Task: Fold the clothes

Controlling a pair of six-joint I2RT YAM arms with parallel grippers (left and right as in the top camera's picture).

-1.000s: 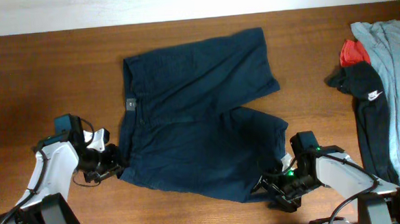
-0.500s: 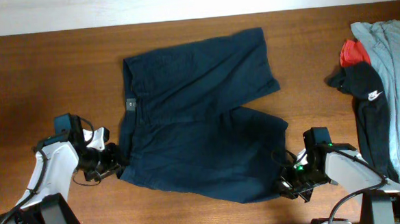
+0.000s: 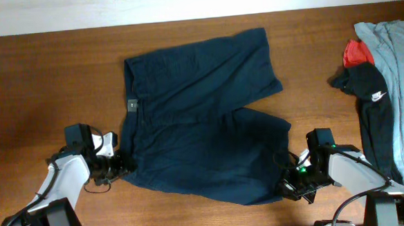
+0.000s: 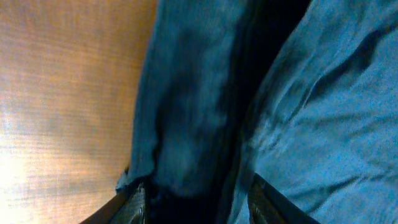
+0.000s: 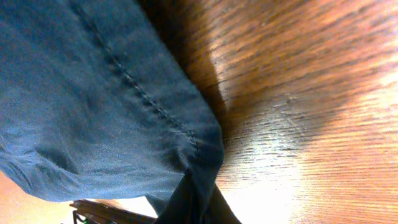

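The left gripper [image 3: 123,164], fingers apart, is straddling the shorts' [image 3: 202,106] waistband at seven o'clock; the right gripper [image 3: 287,187] is pinching their hem at five. The black garment [image 3: 371,101] is showing a swoosh.

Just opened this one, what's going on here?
Two robot arms are working on a pair of dark navy blue cotton shorts, which lies spread flat and unfolded on the brown wooden table. The left gripper sits at the waistband's near corner, its fingers straddling the fabric edge; whether they have closed is unclear. The right gripper has pinched the near leg's hem. A pile of other clothes lies untouched at the right.
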